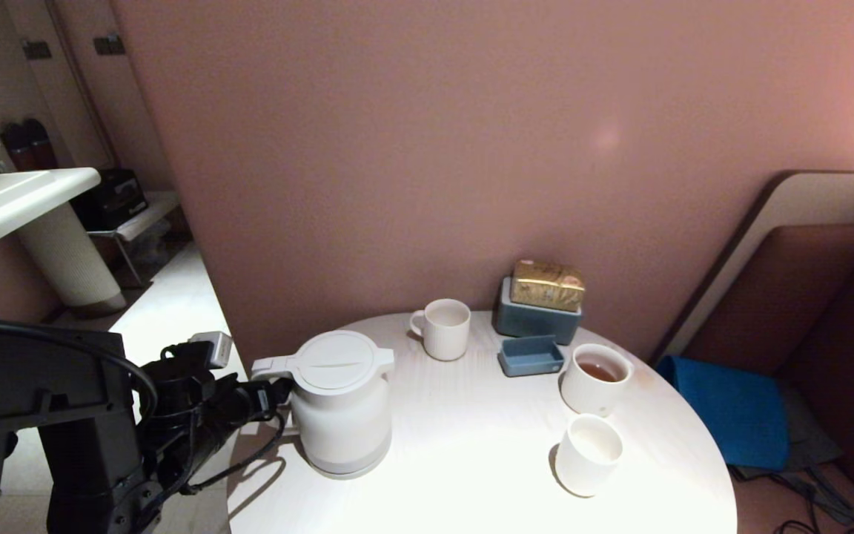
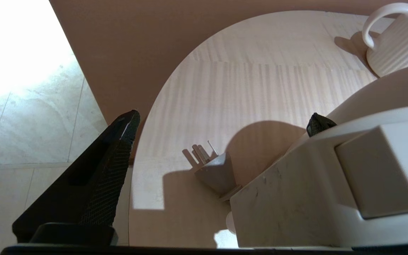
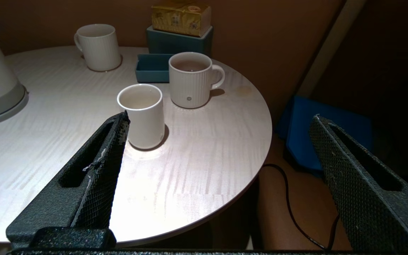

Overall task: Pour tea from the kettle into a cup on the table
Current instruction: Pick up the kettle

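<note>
On the round white table [image 1: 471, 437] the kettle [image 1: 339, 404] is stood upright near the left edge, its handle reached by the left gripper [image 1: 273, 393], whose jaws are spread around the handle without being pressed onto it. Near the right edge the narrow cup [image 1: 588, 454] is placed, just in front of a mug of tea [image 1: 595, 378]. The right gripper [image 3: 218, 124] is held beside the table, jaws wide apart
</note>
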